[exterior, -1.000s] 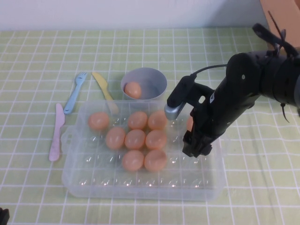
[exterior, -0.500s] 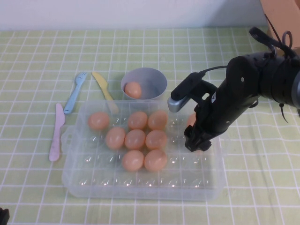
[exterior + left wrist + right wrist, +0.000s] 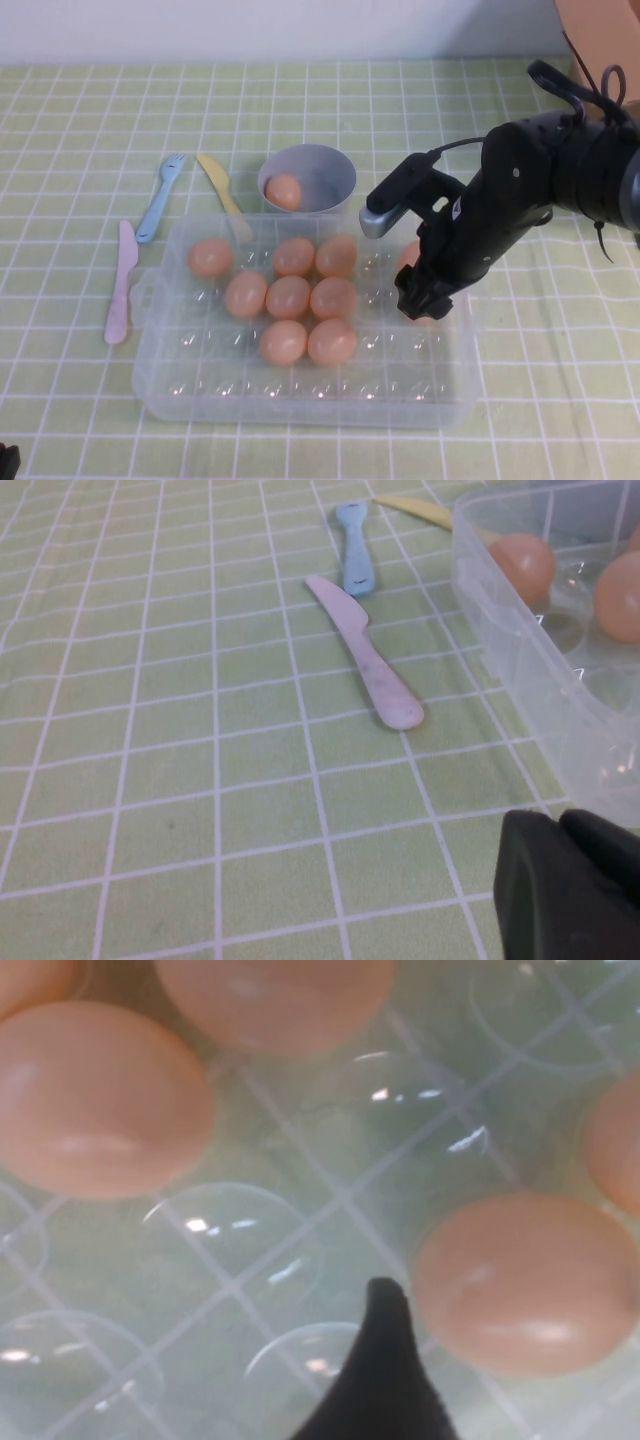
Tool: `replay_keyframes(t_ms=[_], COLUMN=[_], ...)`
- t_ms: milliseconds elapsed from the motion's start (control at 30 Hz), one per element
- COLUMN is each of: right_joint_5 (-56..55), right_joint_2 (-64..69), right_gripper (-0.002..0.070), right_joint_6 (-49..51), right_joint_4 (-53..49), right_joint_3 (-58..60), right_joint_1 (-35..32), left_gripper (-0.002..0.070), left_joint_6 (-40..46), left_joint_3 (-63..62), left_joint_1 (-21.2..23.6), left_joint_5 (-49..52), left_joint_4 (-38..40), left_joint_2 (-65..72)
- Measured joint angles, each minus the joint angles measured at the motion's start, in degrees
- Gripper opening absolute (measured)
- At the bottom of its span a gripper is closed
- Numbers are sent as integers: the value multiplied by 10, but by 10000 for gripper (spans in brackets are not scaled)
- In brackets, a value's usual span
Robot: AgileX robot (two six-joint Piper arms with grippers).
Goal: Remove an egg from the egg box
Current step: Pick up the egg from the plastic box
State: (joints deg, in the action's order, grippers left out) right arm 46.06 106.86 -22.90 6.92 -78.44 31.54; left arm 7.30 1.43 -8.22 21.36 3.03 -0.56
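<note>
- worktop (image 3: 80, 120): covered in a green-and-white checked cloth across the whole high view.
- left gripper (image 3: 570, 890): only a black part shows at the lower right of the left wrist view, above the cloth just beside the near wall of the egg box; cannot tell whether its fingers are parted or closed.
- pink knife (image 3: 121, 283): lies flat at mid left of the high view, just beside the box's left handle.
- blue fork (image 3: 160, 197) and yellow knife (image 3: 222, 194): upper left of centre; the yellow knife's tip reaches the box's far edge.
- grey-blue cup (image 3: 307, 178): upper centre, touching or just behind the box's far wall, one egg inside.
- egg box (image 3: 200, 385): clear dimpled tray, centre of frame; a cluster of eight eggs sits in its left-centre dimples.
- the egg (image 3: 410, 254): right part of the box, largely hidden by the arm; it sits just beside one black fingertip in the right wrist view.
- right gripper (image 3: 422, 303): lowered into the box's right side, fingers spread wide, gripping nothing.
</note>
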Motion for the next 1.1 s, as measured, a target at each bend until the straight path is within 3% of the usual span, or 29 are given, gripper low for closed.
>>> replay_keyframes(t_ms=[1100], right_joint_5=[-36], right_joint_2=[26], right_gripper=[494], right_joint_6=[0], right_joint_4=[-17], right_joint_3=[0], right_joint_1=[0], left_gripper=[-1], left_joint_6=[0], left_joint_3=[0], left_joint_1=[0], left_joint_5=[0], left_joint_4=[0], left_joint_2=[0])
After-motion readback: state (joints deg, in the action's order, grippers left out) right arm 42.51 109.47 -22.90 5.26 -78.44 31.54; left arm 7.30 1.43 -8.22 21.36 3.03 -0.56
